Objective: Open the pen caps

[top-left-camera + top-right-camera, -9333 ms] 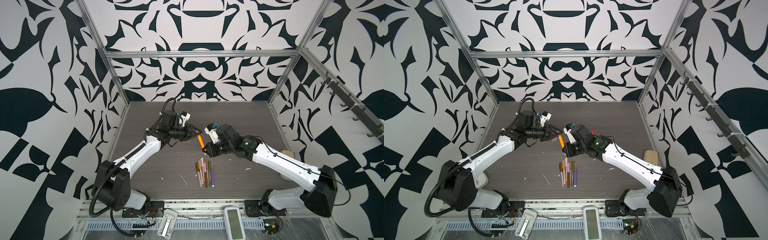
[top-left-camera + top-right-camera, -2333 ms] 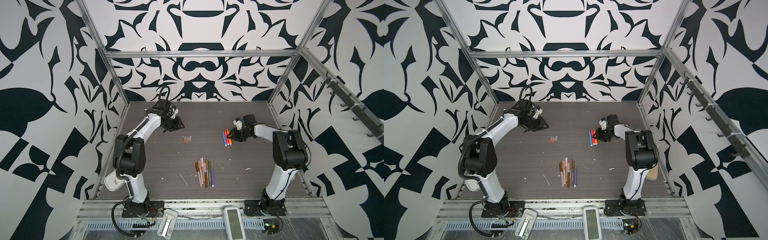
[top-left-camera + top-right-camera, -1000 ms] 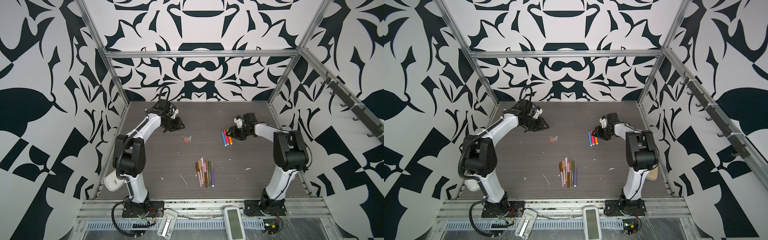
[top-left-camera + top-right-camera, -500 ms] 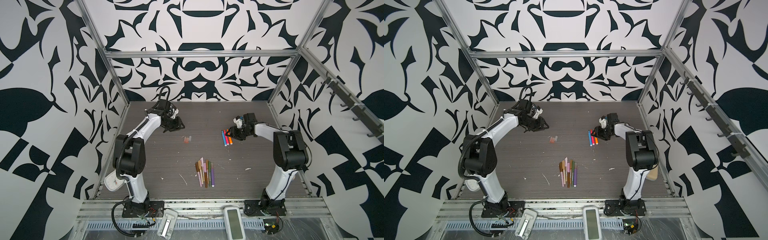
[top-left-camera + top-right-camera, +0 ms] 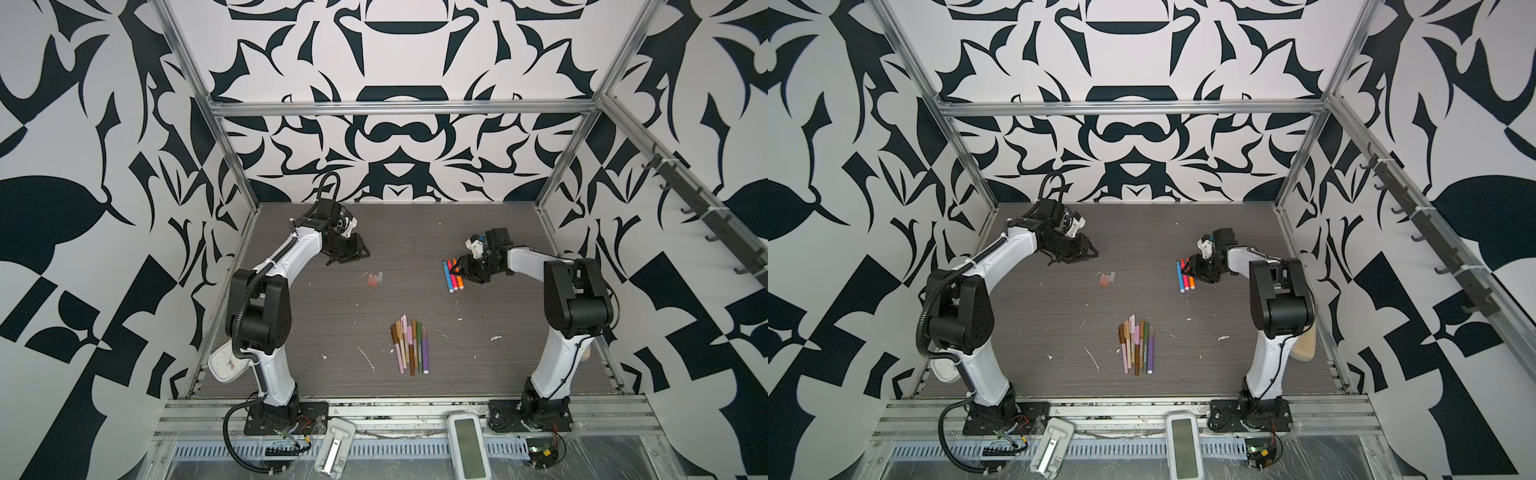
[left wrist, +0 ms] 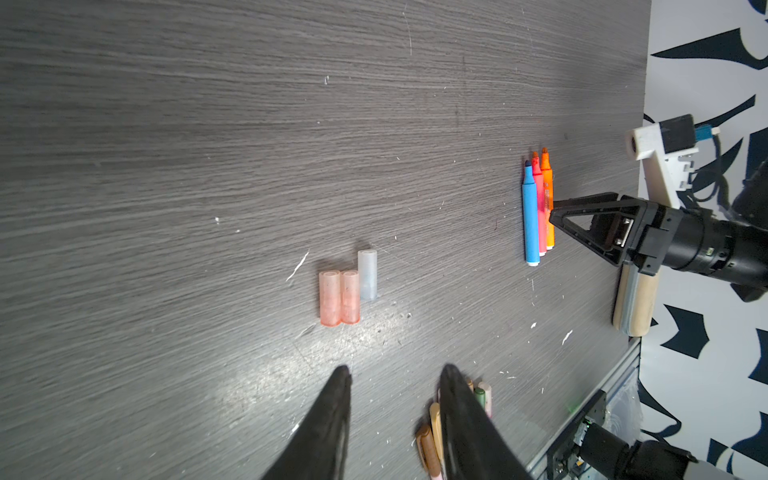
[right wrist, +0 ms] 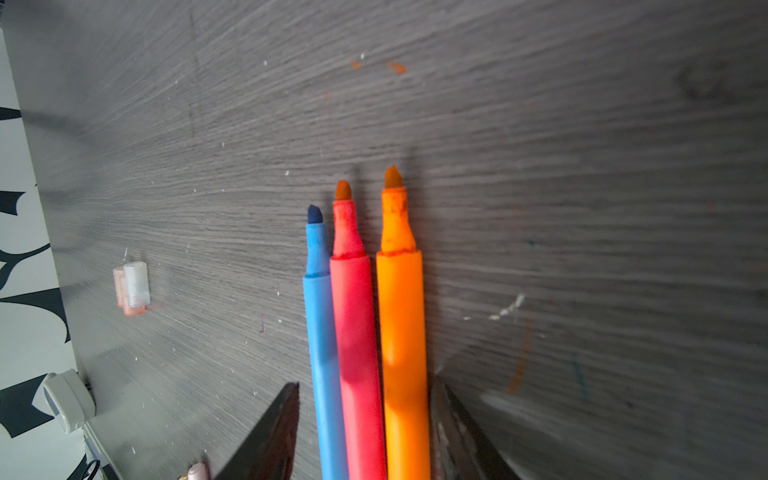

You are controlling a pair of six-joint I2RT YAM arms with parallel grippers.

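- Three uncapped markers (image 7: 361,316), blue, red, orange, lie side by side; their translucent caps (image 6: 347,291) rest well apart.
- The right gripper (image 7: 363,386) straddles the markers, jaws parted, gripping nothing; the left gripper (image 6: 395,370) hovers parted, empty.
- Likely next: both grippers fetch a capped pen from the front bundle (image 5: 409,343), seen whole only in the top views.

The left arm (image 5: 297,249) and right arm (image 5: 525,258) have glossy white shells and bulky black joints. A ribbed black cable (image 5: 240,316) loops along the left arm. The left gripper (image 5: 357,254) and right gripper (image 5: 457,271) are black.
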